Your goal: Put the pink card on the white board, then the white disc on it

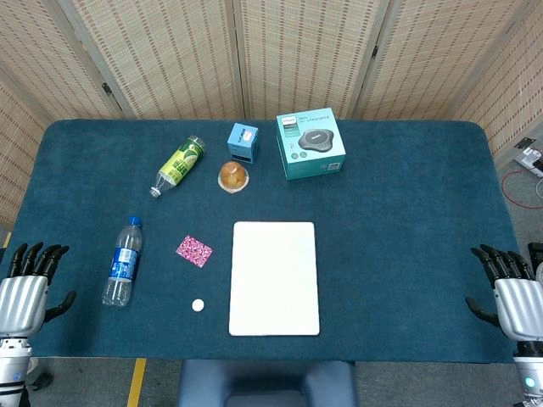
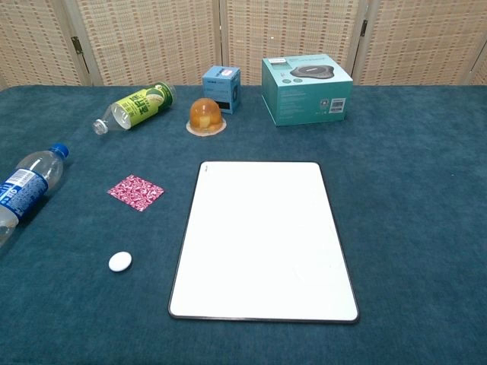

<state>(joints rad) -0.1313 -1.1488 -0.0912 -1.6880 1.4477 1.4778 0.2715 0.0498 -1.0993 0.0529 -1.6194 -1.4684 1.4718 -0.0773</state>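
The white board [image 1: 274, 277] [image 2: 263, 237] lies flat in the middle of the blue table, nothing on it. The pink patterned card [image 1: 194, 251] [image 2: 135, 192] lies on the cloth just left of the board's far corner. The small white disc [image 1: 198, 304] [image 2: 120, 261] sits nearer the front edge, left of the board. My left hand [image 1: 25, 288] hovers at the table's front left corner, fingers apart, holding nothing. My right hand [image 1: 512, 292] is at the front right corner, likewise open. Neither hand appears in the chest view.
A blue-labelled water bottle [image 1: 122, 261] [image 2: 21, 192] lies left of the card. At the back are a green bottle [image 1: 179, 165] [image 2: 137, 106], an orange dome-shaped object [image 1: 233, 176] [image 2: 205, 115], a small blue box [image 1: 243, 142] [image 2: 221, 88] and a teal box [image 1: 310, 142] [image 2: 307, 89].
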